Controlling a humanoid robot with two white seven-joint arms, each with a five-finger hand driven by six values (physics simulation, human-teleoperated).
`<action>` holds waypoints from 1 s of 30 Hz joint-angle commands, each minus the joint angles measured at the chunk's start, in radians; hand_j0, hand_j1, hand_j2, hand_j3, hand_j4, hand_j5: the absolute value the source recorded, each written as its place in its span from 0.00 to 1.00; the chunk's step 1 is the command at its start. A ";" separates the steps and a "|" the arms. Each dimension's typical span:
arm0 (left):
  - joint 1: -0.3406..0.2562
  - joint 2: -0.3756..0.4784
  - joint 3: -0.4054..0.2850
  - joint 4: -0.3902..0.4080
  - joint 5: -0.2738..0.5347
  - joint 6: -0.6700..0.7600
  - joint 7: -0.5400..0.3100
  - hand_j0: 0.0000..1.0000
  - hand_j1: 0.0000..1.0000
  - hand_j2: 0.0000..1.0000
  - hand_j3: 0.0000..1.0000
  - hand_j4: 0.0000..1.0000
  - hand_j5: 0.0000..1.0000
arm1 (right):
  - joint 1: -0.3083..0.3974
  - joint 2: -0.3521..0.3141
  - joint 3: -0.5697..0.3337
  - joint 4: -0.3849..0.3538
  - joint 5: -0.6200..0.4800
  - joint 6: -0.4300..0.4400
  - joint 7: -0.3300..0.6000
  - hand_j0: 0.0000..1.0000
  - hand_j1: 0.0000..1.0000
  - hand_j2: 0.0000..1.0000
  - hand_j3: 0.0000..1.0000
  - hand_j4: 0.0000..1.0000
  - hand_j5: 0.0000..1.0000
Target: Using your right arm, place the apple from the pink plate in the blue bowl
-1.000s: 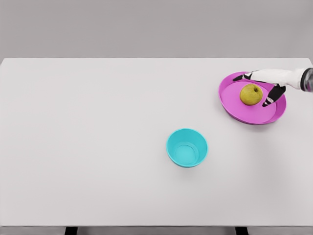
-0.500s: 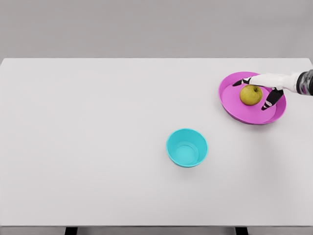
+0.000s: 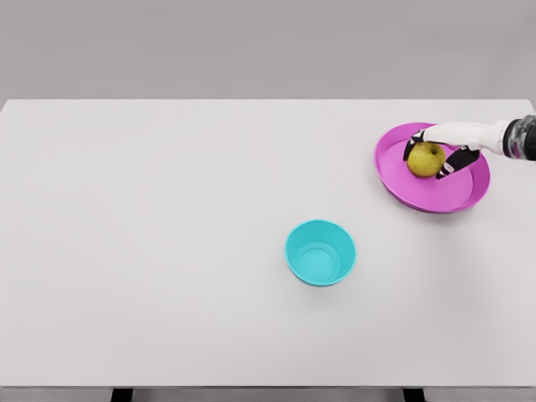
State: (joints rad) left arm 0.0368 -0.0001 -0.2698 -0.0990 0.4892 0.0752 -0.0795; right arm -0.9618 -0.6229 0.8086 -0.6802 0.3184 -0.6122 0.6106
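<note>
A yellow-green apple [image 3: 425,159] lies on the pink plate [image 3: 419,191] at the table's far right. My right hand [image 3: 430,154] reaches in from the right edge, and its dark-tipped fingers [image 3: 411,143] curl around the apple from behind and in front, touching it. The apple still rests on the plate. The blue bowl [image 3: 320,252] stands empty near the middle of the table, well to the lower left of the plate. The left arm does not appear.
The white table [image 3: 167,251] spans the whole view, with its front edge near the bottom. A plain grey wall lies behind it.
The right hand's fingers have closed in from a spread pose onto the apple. The apple has shifted slightly left and up on the plate.
</note>
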 commanded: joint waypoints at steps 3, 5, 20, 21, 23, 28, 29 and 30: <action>-0.002 0.000 0.000 0.001 0.000 0.000 0.000 1.00 1.00 1.00 1.00 1.00 1.00 | 0.002 -0.015 -0.022 -0.039 -0.015 0.001 0.000 0.43 0.43 0.43 0.43 0.43 0.43; 0.000 0.000 0.000 -0.001 0.000 0.000 0.000 1.00 1.00 1.00 1.00 1.00 1.00 | 0.008 -0.020 -0.065 -0.067 -0.016 0.001 0.000 0.42 0.42 0.42 0.42 0.42 0.42; -0.002 0.000 0.000 -0.001 0.000 0.000 0.000 1.00 1.00 1.00 1.00 1.00 1.00 | 0.164 -0.350 -0.065 -0.950 -0.199 0.001 0.000 0.40 0.40 0.40 0.40 0.40 0.40; -0.002 0.000 0.000 0.001 0.000 0.000 0.000 1.00 1.00 1.00 1.00 1.00 1.00 | 0.166 -0.347 -0.048 -0.963 -0.199 0.001 0.000 0.40 0.40 0.40 0.40 0.40 0.40; -0.002 0.000 0.000 0.001 0.000 0.000 0.000 1.00 1.00 1.00 1.00 1.00 1.00 | 0.166 -0.345 -0.023 -0.993 -0.200 0.001 0.000 0.40 0.40 0.40 0.40 0.40 0.40; 0.000 0.000 0.000 0.001 0.000 0.000 0.000 1.00 1.00 1.00 1.00 1.00 1.00 | 0.167 -0.330 0.015 -1.015 -0.202 0.001 0.000 0.40 0.40 0.40 0.40 0.40 0.40; -0.002 0.000 0.000 -0.001 0.000 0.000 0.000 1.00 1.00 1.00 1.00 1.00 1.00 | 0.167 -0.328 0.021 -1.015 -0.203 0.001 0.000 0.40 0.40 0.40 0.40 0.40 0.40; -0.002 0.000 -0.002 -0.001 0.000 0.000 0.000 1.00 1.00 1.00 1.00 1.00 1.00 | 0.167 -0.313 0.037 -1.015 -0.202 0.001 0.000 0.40 0.40 0.40 0.40 0.40 0.40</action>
State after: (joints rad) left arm 0.0368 -0.0001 -0.2701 -0.0991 0.4892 0.0752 -0.0795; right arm -0.7946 -0.9430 0.8269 -1.6856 0.1261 -0.6149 0.6110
